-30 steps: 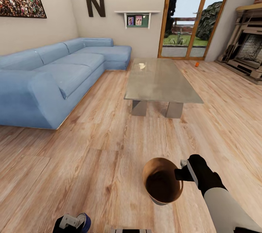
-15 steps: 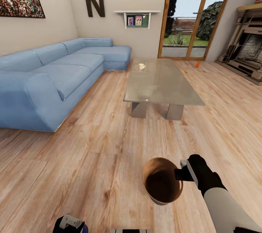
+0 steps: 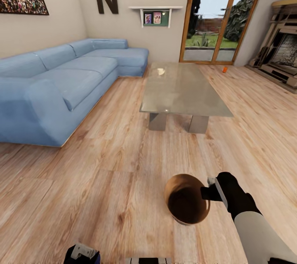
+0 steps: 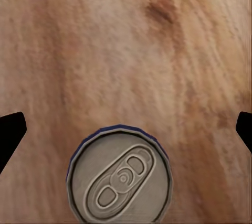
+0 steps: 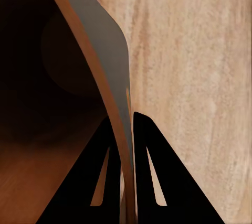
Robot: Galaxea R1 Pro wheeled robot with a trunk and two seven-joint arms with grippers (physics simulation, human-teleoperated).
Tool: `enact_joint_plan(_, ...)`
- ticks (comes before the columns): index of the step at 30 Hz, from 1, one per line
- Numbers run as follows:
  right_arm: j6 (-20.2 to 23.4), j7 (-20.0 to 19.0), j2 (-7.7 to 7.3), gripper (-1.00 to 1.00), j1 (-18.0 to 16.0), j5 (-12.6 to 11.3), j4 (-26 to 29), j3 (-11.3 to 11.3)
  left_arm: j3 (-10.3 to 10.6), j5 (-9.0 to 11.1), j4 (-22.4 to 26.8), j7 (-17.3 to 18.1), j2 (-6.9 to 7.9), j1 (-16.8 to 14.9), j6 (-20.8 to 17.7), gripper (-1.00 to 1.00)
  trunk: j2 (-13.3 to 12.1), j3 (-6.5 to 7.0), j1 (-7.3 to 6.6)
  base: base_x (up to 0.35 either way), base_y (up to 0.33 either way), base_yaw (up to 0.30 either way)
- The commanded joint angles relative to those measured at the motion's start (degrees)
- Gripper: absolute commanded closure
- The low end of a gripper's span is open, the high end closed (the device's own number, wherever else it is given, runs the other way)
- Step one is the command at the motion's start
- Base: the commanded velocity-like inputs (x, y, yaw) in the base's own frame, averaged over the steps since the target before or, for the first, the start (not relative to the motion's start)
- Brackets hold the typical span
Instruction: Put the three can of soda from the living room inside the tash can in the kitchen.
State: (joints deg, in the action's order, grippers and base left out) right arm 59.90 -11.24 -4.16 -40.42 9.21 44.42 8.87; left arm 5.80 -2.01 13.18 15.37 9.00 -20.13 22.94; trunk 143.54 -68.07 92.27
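Note:
My right gripper is shut on the rim of the tash can, a copper-brown bin held above the wood floor. In the right wrist view the fingers pinch the bin's wall. The dark blue can of soda shows its pale top close to the left wrist camera. My left gripper is open, its fingertips wide apart and clear of the can. At the head view's bottom edge sits the left gripper. An orange can of soda stands on the floor by the glass doors.
This is the living room. A light-blue sectional sofa runs along the left. The glass coffee table stands ahead in the middle. The fireplace is at the far right, wood-framed glass doors behind.
The whole head picture has shifted a little, so the camera has moved. The bin stays in my right gripper. Less of the blue can shows beside the left gripper.

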Motion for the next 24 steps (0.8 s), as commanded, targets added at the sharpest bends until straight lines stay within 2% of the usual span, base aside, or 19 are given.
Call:
enact_joint_plan(1,0.1,-0.27,0.0,1.0,0.0,-1.48,0.17,0.06,-0.02,-0.01,0.0,0.0,-0.06,0.0,0.0,-1.0,0.02,-0.3,0.02,0.0,0.0,0.0)
enact_joint_plan(10,0.1,-0.29,0.01,1.0,0.0,-1.56,1.08,0.18,0.08,-0.17,0.0,0.06,-0.29,0.0,0.0,-1.0,0.03,-1.02,0.04,0.0,0.0,0.0)
enact_joint_plan(20,0.1,-0.36,0.1,1.0,-0.01,-1.57,5.25,0.18,0.09,-0.09,0.0,0.1,-0.22,0.0,0.0,-1.0,0.03,-1.58,0.04,0.0,0.0,0.0)
enact_joint_plan(24,0.1,-0.36,0.11,1.0,-0.01,-1.57,5.66,0.18,0.09,0.03,0.0,0.16,-0.22,0.0,0.0,-1.0,0.09,-2.81,0.15,0.0,0.0,0.0)
